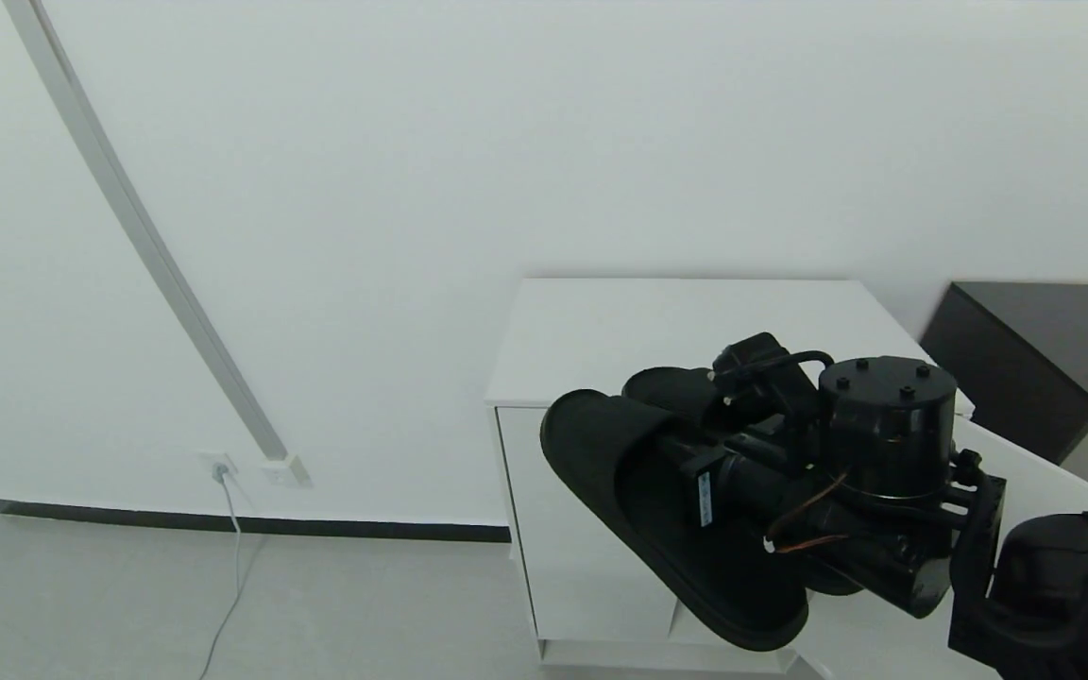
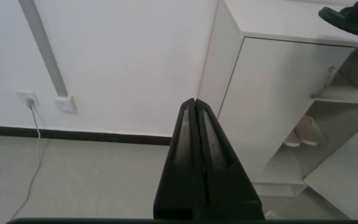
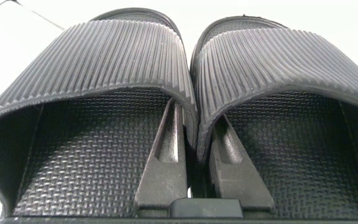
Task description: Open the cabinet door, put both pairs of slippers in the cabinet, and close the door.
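The right jaws are clenched on the black slippers [image 1: 620, 463], one finger inside each, pinching their inner walls together. They hold the pair tilted in the air before the top front edge of the cabinet [image 1: 676, 321]. The left jaws are pressed together on nothing, near the cabinet, whose door [image 2: 353, 180] stands open with a pale pair [image 2: 306, 132] on a lower shelf.

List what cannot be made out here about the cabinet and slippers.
Cabinet inside, head view: hidden behind black slippers in the right pincer.
Pale items on its shelf, left wrist view: too small to identify.
Shelves, left wrist view: cut off by the edge.
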{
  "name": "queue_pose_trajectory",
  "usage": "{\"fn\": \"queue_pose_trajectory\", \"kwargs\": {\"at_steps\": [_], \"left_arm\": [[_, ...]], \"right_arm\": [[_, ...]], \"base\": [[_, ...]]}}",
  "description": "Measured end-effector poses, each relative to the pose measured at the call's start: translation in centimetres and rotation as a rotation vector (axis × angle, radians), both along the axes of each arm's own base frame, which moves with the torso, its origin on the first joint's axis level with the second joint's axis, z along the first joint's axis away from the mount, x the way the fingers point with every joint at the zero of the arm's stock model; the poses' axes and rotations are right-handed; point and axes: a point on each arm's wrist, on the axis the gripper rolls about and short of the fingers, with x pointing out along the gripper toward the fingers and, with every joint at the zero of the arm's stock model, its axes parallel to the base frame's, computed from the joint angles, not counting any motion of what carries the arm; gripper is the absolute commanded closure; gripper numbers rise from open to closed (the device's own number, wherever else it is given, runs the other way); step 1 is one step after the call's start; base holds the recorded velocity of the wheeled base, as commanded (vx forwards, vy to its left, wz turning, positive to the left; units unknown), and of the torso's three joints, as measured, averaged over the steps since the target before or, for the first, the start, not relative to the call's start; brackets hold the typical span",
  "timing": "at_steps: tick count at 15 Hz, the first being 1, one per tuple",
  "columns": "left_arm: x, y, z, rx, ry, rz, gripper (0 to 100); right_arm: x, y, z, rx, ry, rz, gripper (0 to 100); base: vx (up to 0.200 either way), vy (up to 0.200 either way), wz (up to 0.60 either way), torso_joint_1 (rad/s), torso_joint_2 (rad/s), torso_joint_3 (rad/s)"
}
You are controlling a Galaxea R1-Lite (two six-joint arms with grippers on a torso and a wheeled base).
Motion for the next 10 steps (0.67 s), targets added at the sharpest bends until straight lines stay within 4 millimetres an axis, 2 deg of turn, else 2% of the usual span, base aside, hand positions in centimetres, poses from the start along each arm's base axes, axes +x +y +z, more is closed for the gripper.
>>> {"fn": "queue_pose_trajectory", "kwargs": {"at_steps": [10], "left_arm": [[-0.01,0.0,0.02,0.0,0.0,0.0,100]], "right_arm": [[0.09,0.89,-0.81,0.003,-0.006,0.01,100]], "base": [[0.0,0.0,0.0,0.0,0.0,0.0]]}}
